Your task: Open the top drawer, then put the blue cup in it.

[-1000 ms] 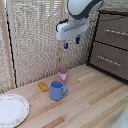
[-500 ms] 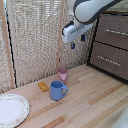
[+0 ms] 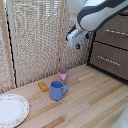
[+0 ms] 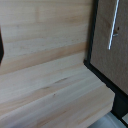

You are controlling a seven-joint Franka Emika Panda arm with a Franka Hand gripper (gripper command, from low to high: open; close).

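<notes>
Dark-brown wooden dresser stands at the exterior view's right; its top drawer [image 3: 116,29], shut, carries a thin silver bar handle [image 4: 114,25]. That stiff bar is the place to hook and pull. Light wooden plank table [image 3: 90,102] spreads before a woven reed screen [image 3: 35,35]. White round plate [image 3: 11,110] lies near left. Glossy blue cup [image 3: 57,90] stands upright mid-table, likely slippery and breakable; take the rim. End effector [image 3: 76,39] hangs high, wide open.
</notes>
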